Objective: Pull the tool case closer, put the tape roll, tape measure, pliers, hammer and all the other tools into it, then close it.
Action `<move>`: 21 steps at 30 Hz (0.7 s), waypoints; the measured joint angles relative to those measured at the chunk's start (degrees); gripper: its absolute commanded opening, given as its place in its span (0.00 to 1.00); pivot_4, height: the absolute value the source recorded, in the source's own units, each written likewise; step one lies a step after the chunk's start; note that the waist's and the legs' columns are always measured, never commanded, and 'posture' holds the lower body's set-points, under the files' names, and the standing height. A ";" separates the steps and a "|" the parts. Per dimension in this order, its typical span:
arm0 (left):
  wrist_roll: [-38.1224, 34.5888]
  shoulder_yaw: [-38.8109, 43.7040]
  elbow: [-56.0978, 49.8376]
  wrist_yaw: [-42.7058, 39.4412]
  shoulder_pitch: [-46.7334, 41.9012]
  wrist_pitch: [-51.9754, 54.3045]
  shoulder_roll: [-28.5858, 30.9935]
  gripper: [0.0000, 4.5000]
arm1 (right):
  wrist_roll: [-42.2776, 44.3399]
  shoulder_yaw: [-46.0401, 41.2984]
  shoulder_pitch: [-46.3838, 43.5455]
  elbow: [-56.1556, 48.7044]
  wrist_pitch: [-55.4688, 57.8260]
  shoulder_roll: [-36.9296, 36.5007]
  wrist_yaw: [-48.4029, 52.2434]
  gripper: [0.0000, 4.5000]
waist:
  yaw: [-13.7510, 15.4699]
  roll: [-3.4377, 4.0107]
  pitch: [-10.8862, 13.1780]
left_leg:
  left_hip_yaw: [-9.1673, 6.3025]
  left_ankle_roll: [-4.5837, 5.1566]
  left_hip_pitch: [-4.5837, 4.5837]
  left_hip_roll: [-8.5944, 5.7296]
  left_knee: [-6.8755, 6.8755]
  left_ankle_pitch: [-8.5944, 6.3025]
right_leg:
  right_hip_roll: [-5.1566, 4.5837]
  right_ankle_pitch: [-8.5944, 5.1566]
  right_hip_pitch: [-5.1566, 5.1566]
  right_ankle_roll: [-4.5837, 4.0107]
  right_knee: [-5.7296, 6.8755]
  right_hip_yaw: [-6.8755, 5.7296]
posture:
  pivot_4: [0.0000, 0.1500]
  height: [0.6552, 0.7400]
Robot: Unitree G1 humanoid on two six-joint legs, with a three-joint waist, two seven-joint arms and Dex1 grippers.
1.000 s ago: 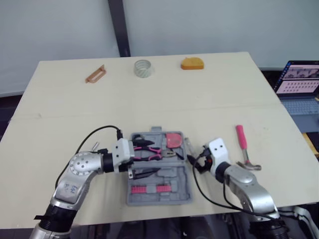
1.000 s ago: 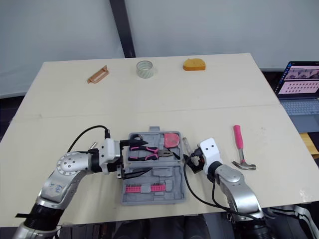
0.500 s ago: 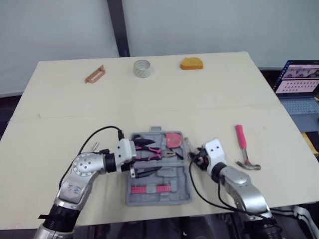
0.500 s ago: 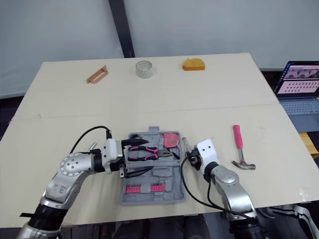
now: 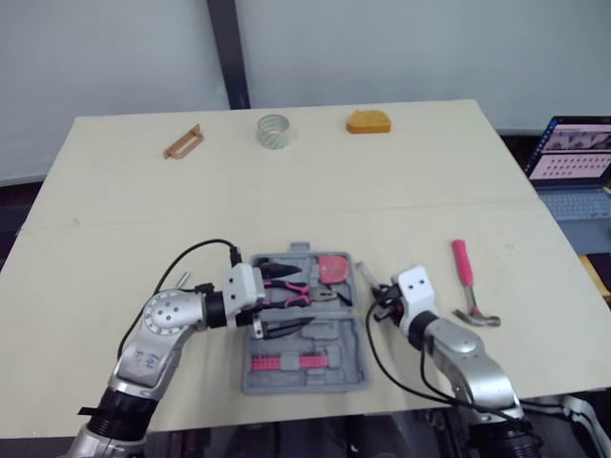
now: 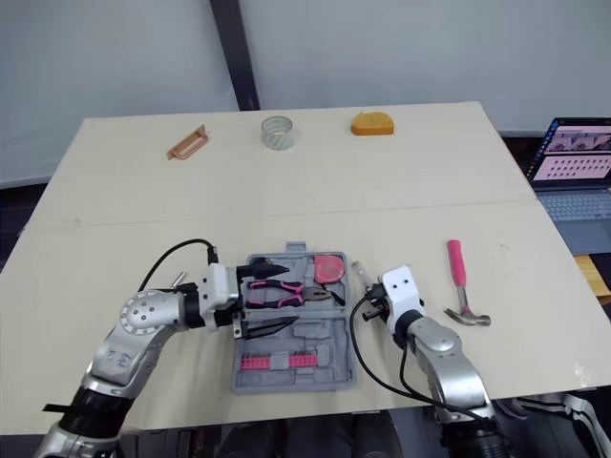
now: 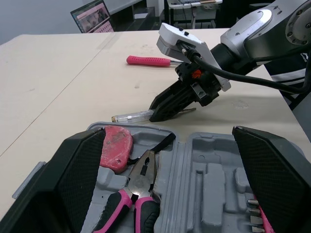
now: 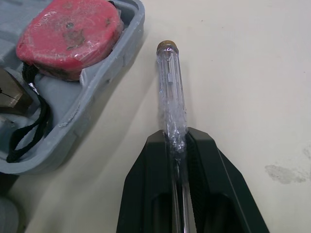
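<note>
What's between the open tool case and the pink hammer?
The right end effector, shut on a clear screwdriver, sits beside the tool case; bare table runs on to the hammer. The eye views show it.

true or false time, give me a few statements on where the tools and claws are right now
1. The right claw grips a clear-handled screwdriver. True.
2. The hammer lies inside the tool case. False: it lies on the table, to the right of the right claw.
3. The pink-handled pliers sit in the tool case. True.
4. The tape roll is packed in the tool case. False: it sits near the table's far edge.
5. The left claw is shut. False: it is open over the tool case.
</note>
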 measured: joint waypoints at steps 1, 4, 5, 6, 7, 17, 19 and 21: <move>0.00 0.00 0.45 0.00 -0.11 -0.05 0.00 1.00 | 0.05 -0.16 0.00 0.00 0.00 -0.15 0.07 0.01 | 0.00 0.00 0.00 | 0.00 0.00 0.00 0.00 0.00 0.00 | 0.00 0.00 0.00 0.00 0.00 0.00 | 1.00 1.00; 0.00 0.00 1.22 -0.01 -0.18 -0.19 0.01 1.00 | 0.51 -0.59 0.01 -0.28 0.00 -2.08 1.33 0.01 | 0.00 0.00 0.00 | 0.00 0.00 0.00 0.00 0.00 0.00 | 0.00 0.00 0.00 0.00 -0.01 0.00 | 1.00 1.00; 0.00 0.00 1.22 -0.01 -0.18 -0.28 0.03 1.00 | 0.64 -0.80 0.03 -0.60 0.01 -2.64 1.93 0.01 | 0.00 0.00 0.00 | 0.00 0.00 0.00 0.00 0.00 0.00 | 0.00 0.00 0.00 0.00 -0.02 0.00 | 1.00 1.00; 0.00 0.04 1.21 -0.01 -0.18 -0.35 0.07 1.00 | 1.04 -1.20 0.07 -1.17 0.02 -3.31 2.72 0.01 | -0.01 0.00 0.00 | 0.00 0.00 0.00 0.00 0.00 0.00 | 0.00 0.00 0.00 0.00 -0.01 0.00 | 1.00 1.00; -0.01 0.13 1.19 0.00 -0.09 -0.38 0.20 1.00 | 1.54 -1.39 0.07 -1.92 0.04 -4.54 3.78 0.01 | -0.01 0.00 0.00 | 0.00 0.00 0.00 0.00 0.00 0.00 | 0.00 0.00 0.00 0.00 -0.01 0.00 | 1.00 1.00; -2.18 9.74 -3.57 -1.07 13.58 -0.14 8.49 1.00 | 9.90 1.47 -7.42 -12.64 6.99 -21.51 24.28 0.01 | -0.02 0.05 0.03 | 0.00 0.01 -0.01 0.09 -0.05 -0.01 | 0.03 0.00 0.01 0.00 -0.13 -0.04 | 1.00 1.00; -2.45 12.31 -5.21 -1.26 18.20 -1.12 9.56 1.00 | 11.24 5.17 -10.93 -14.18 9.81 -22.70 27.31 0.01 | 0.09 0.03 0.05 | -0.02 0.03 -0.03 0.06 -0.02 -0.02 | 0.01 0.00 0.03 -0.01 -0.18 -0.04 | 1.00 1.00; -2.67 14.31 -6.66 -1.20 21.75 -1.30 9.97 1.00 | 11.61 8.31 -13.90 -15.39 11.80 -23.34 29.35 0.01 | 0.19 0.03 0.05 | -0.03 0.04 -0.04 0.06 0.00 -0.03 | 0.01 0.02 0.06 -0.04 -0.23 -0.04 | 1.00 1.00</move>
